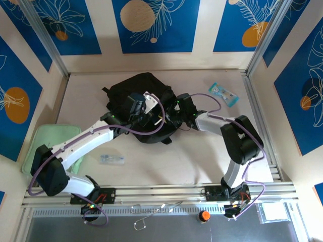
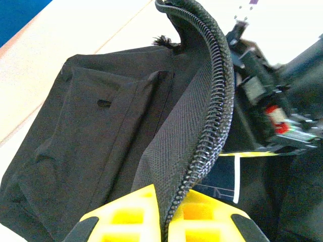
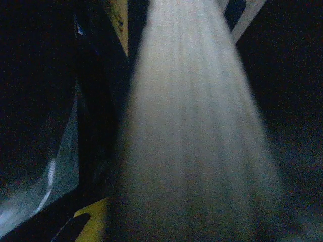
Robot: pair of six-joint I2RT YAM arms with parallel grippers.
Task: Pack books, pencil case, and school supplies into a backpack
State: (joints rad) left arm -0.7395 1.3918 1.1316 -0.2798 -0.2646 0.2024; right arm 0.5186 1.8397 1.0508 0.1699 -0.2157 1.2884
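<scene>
- L gripper (image 2: 169, 221) pinching backpack's (image 1: 132, 86) zip edge (image 2: 216, 96), holding flap up. Backpack sits mid-table, 12 o'clock from arm bases.
- R gripper (image 1: 174, 115) at mouth's 3 o'clock side, claw pressed near together. Pale blurred slab (image 3: 192, 141) right before its cam, prob. a book's page edge; can't tell if pinched.
- Navy book (image 2: 222, 179) w/ white strip lies in the opening, 5 o'clock of zip edge.
- Do it well: L pulls flap up & toward 9 o'clock so mouth gapes; R slides load in flat, clear of zip teeth, lets go only once deep.
- Hard to see: bag's inside v. dark; mint case (image 1: 48, 143) at 9 o'clock partly under L arm.
</scene>
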